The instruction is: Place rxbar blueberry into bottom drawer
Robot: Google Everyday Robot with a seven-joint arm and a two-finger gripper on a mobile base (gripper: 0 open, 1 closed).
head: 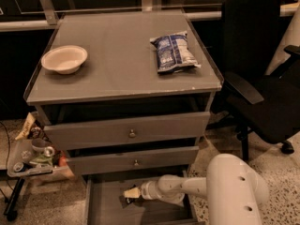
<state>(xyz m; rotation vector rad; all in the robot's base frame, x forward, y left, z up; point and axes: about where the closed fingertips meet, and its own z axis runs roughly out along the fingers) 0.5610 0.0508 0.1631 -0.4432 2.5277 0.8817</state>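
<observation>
The bottom drawer (108,207) is pulled open at the foot of the grey cabinet, showing its flat grey floor. My gripper (130,193) reaches into it from the right, low over the floor at the drawer's middle. A small dark flat thing, the rxbar blueberry (125,201), is right at the gripper's tip on or just above the floor. I cannot tell whether it is held. My white arm (234,186) is bent at the lower right.
On the cabinet top are a puffy blue-and-white chip bag (173,52) and a pale bowl (64,58). The two upper drawers (131,131) are nearly shut. A black office chair (262,88) stands at the right and a small tray of clutter (30,161) at the left.
</observation>
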